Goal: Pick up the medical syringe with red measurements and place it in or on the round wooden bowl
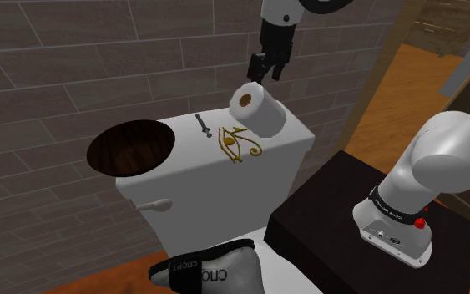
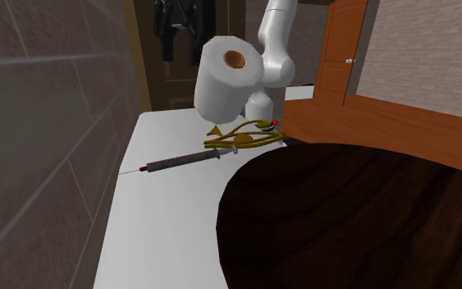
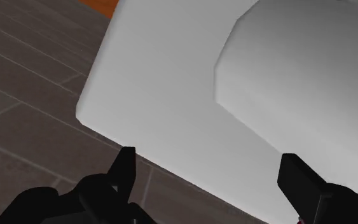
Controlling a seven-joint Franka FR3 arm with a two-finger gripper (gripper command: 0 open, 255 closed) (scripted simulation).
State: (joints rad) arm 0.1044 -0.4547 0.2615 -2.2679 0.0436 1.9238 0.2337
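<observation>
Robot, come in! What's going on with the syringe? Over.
Black gripper open, empty, up by white toilet roll. Slim dark syringe flat on white tank lid. Dark round wooden bowl empty. Gold eye ornament beside syringe.

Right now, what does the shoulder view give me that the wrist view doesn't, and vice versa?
Shoulder view adds the syringe, the dark wooden bowl at that view's left and the gold eye ornament. Wrist view adds the fingers standing apart, nothing clasped, with grey-brown tiling beyond them. Both have the gripper, the white tank top and the toilet roll.
</observation>
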